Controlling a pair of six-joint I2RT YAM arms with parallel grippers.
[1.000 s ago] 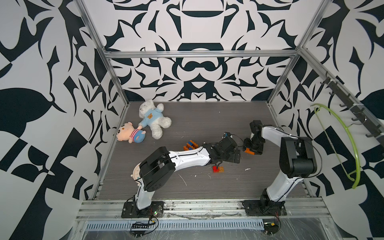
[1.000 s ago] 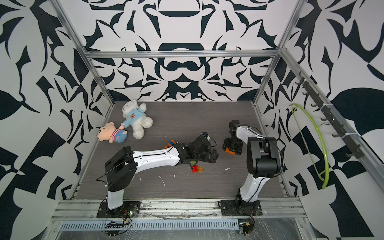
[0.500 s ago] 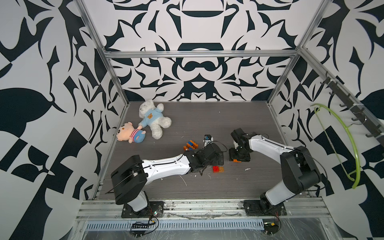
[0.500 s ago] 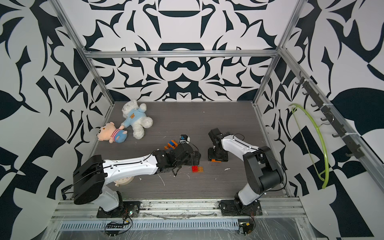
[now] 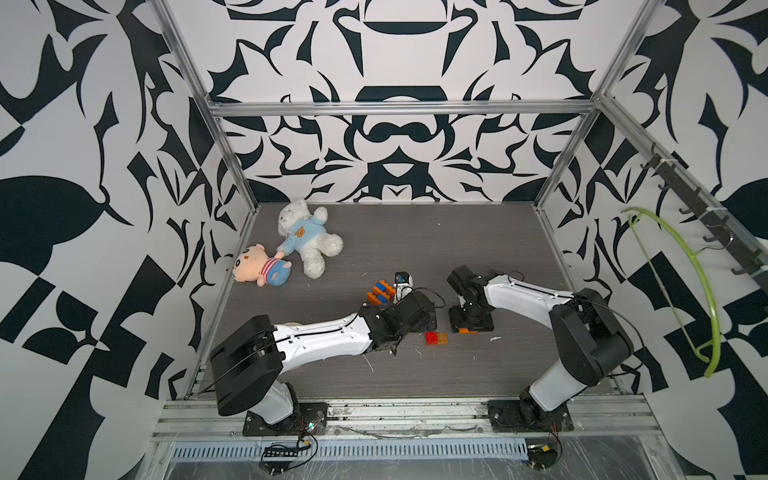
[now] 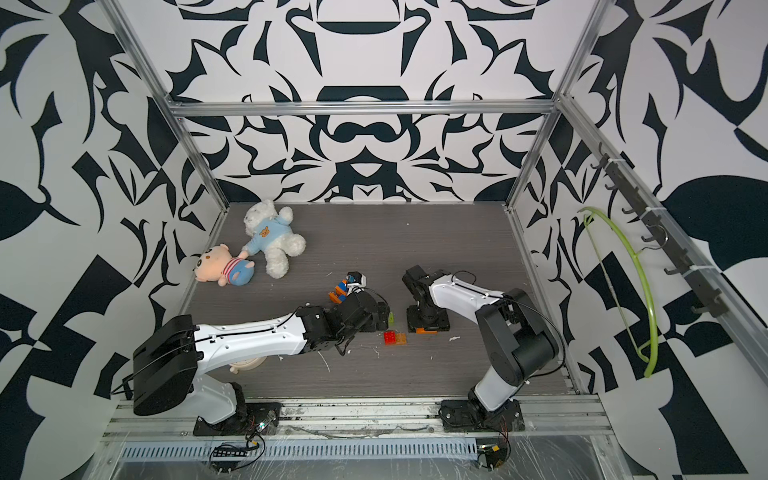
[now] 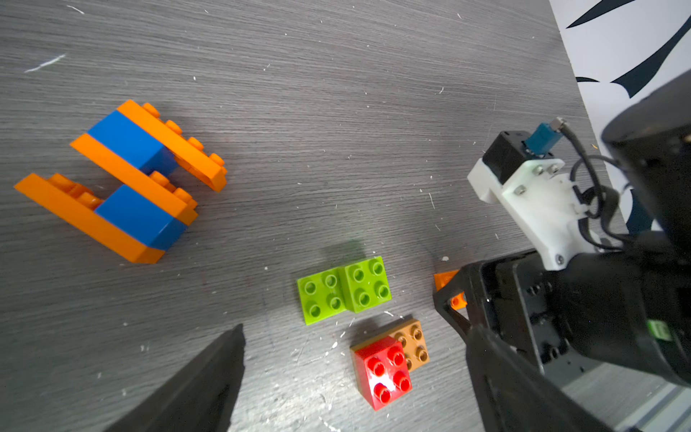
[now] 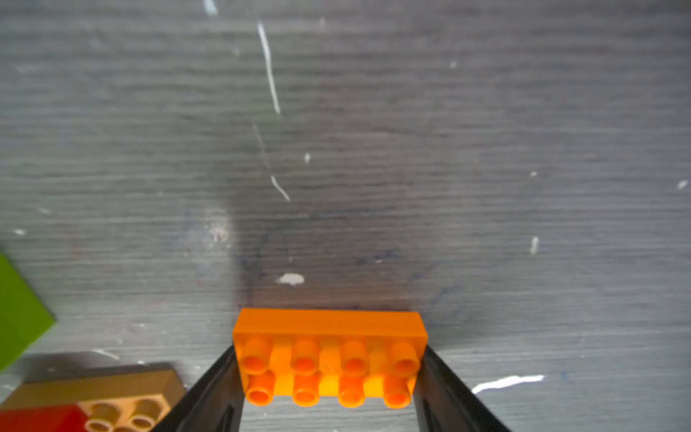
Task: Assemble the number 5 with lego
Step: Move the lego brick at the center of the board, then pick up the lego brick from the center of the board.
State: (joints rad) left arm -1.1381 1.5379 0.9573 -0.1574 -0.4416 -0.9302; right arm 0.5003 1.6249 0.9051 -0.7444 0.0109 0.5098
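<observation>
The left arm (image 5: 324, 336) is stretching toward two o'clock, the left gripper (image 7: 355, 331) gaping empty. The right gripper (image 8: 329, 359) is pointing down, clasping an orange brick (image 8: 329, 325).

We see both top views brightly and evenly lit from overhead, sharp throughout, with only short, soft shadows under the arms on the grey tabletop (image 5: 415, 241); the wide lens stretches the patterned walls toward the corners. The left wrist view is just as bright and crisp: the red brick (image 7: 385, 370) shows a white glare patch across its studs, and the lime green bricks (image 7: 344, 290) cast a faint greenish shadow beside them. The right wrist view is soft overall. The orange brick (image 8: 329, 355) is nearly sharp, the tabletop around it is blurred, and a dark shadow pools next to it.
</observation>
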